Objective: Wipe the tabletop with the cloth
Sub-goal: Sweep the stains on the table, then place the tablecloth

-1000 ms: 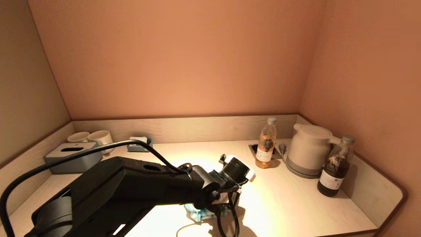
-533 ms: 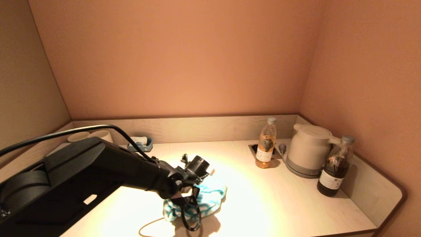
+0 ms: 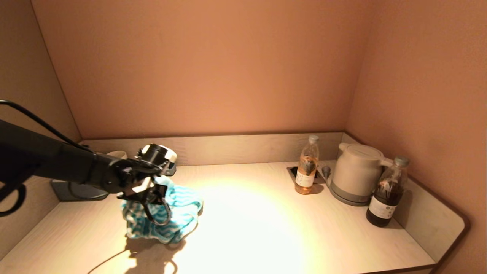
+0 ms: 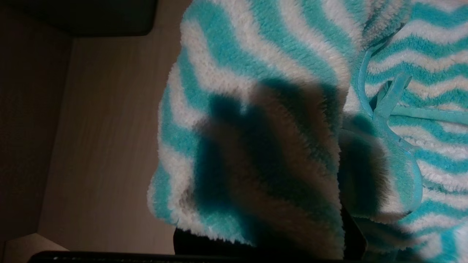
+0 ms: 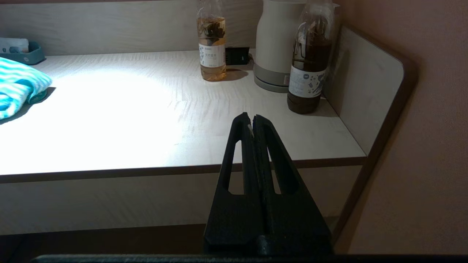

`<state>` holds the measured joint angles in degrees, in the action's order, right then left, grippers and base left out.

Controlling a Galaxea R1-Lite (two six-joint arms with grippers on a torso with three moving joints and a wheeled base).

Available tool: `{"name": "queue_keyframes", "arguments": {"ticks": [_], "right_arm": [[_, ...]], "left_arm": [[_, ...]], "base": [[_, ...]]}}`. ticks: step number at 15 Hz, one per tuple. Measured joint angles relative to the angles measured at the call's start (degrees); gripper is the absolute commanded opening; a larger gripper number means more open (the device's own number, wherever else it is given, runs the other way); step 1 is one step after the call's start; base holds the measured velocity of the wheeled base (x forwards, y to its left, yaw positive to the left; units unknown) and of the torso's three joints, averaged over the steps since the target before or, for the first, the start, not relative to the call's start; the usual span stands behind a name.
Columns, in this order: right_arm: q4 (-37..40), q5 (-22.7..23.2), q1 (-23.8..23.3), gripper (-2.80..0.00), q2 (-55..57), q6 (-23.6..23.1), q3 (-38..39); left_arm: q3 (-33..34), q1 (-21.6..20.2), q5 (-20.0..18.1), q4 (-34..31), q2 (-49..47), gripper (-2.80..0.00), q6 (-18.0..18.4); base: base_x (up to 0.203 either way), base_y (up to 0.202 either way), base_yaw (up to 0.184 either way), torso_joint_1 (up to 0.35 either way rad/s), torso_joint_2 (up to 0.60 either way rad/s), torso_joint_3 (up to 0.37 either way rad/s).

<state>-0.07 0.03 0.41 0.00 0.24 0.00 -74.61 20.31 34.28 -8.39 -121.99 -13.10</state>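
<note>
A teal-and-white striped cloth (image 3: 179, 215) lies bunched on the light wooden tabletop (image 3: 266, 224), left of centre. My left gripper (image 3: 152, 196) is shut on the cloth's left part; the cloth hides its fingers. In the left wrist view the cloth (image 4: 256, 109) fills most of the picture, with bare tabletop (image 4: 106, 146) beside it. My right gripper (image 5: 253, 122) is shut and empty, parked in front of the table's front edge at the right. The cloth's edge also shows in the right wrist view (image 5: 18, 84).
A grey tissue box (image 3: 72, 190), white cups (image 3: 118, 154) and a small blue tray (image 3: 170, 166) stand at the back left. An amber bottle (image 3: 307, 165), a white kettle (image 3: 357, 173) and a dark bottle (image 3: 387, 192) stand at the back right. Walls enclose three sides.
My left arm has swept the cloth from the front centre of the table to the left and farther back. The right arm has not moved.
</note>
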Motion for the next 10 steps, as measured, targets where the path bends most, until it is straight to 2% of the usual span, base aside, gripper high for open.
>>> {"name": "queue_keyframes", "arguments": {"ticks": [5,10], "right_arm": [[0.0,0.0,-0.1,-2.8,0.0,0.0,0.0],[0.1,0.0,-0.1,-2.8,0.0,0.0,0.0]], "left_arm": [[1.9,-10.9,-0.5,0.0,9.8,-2.8,1.7],[2.3,-16.4,-1.2,-0.1,19.4,-2.8,3.5]], "base": [[0.0,0.0,0.0,0.0,0.0,0.0],[0.0,0.0,0.0,0.0,0.0,0.0]]}}
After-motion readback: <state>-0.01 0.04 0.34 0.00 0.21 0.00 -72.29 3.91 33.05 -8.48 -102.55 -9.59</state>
